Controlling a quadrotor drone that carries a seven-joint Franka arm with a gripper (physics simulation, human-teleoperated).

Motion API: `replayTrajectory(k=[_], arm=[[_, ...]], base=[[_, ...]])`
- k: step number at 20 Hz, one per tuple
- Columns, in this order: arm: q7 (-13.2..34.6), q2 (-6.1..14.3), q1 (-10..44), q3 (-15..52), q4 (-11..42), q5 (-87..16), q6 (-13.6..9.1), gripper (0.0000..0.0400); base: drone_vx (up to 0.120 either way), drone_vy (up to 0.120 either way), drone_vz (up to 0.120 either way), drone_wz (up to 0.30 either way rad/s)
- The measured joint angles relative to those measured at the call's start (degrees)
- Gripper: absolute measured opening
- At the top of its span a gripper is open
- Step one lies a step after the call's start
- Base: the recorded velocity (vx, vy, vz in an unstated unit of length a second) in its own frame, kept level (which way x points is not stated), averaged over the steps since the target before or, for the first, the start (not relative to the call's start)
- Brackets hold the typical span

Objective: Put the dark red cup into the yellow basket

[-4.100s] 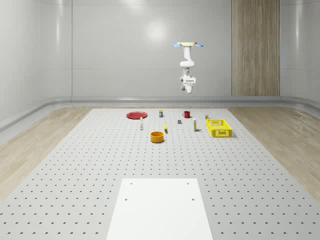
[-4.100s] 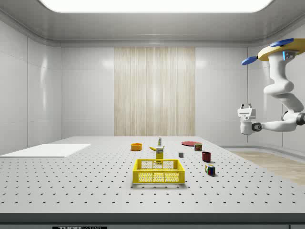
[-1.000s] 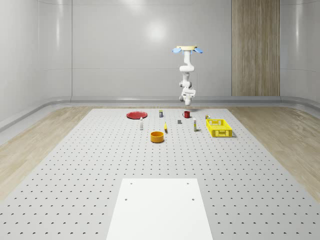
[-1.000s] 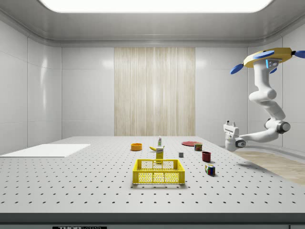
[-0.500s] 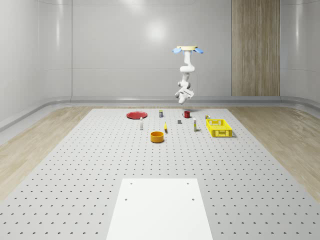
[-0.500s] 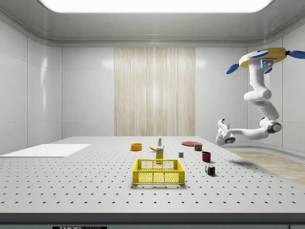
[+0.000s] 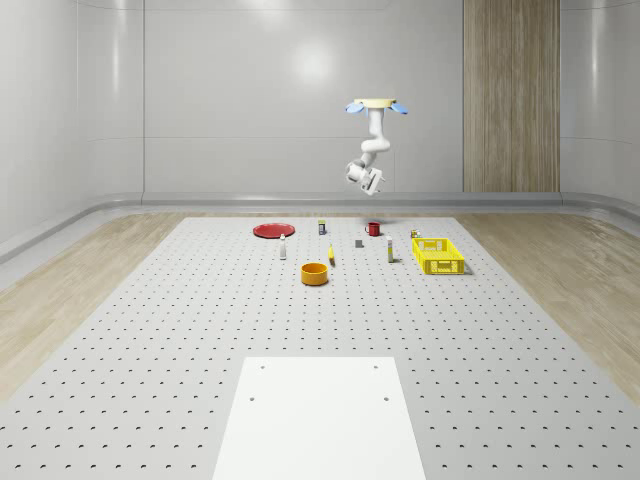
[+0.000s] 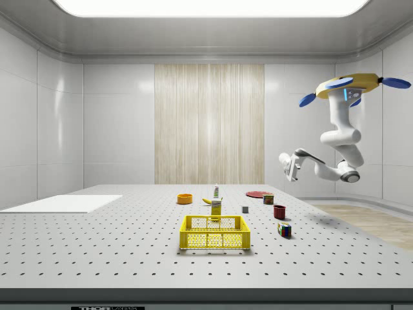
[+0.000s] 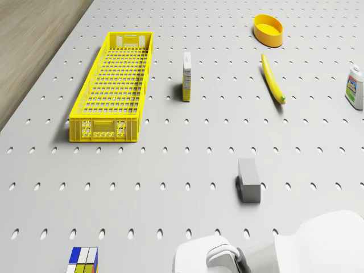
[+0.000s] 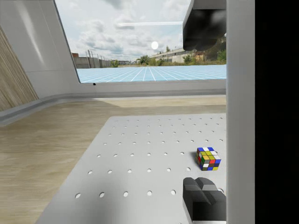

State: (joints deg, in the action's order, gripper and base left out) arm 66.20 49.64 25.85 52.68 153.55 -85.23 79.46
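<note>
I hover well above the far edge of the perforated table (image 7: 200, 330), my gripper (image 8: 288, 166) raised in the air up over the dark red cup (image 8: 279, 211); whether my fingers are parted I cannot tell. The cup stands on the table near that far edge, well apart from the yellow basket (image 8: 215, 232), with a colour cube (image 8: 284, 229) near it.

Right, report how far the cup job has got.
Nothing looks done yet: the dark red cup stands on the perforated grey table, apart from the yellow plastic basket, which holds nothing. In hand: the drone hovers above the table's far end, with the gripper in the air, above the cup, carrying nothing. Left: descend, grasp the cup, carry it and drop it in the basket.
</note>
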Motion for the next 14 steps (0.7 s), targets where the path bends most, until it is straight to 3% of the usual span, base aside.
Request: replayTrajectory(k=[4, 8, 14], arm=[[9.44, 3.00, 12.30, 8.60, 8.03, -16.51, -5.28, 0.0400], [15.82, 5.67, 21.79, 13.62, 11.05, -24.32, -9.70, 0.0400], [20.78, 8.77, 29.32, 17.27, 12.23, -28.01, -12.48, 0.0400]], base=[[0.120, 0.000, -0.120, 0.000], [0.120, 0.000, -0.120, 0.000], [0.120, 0.000, -0.120, 0.000]])
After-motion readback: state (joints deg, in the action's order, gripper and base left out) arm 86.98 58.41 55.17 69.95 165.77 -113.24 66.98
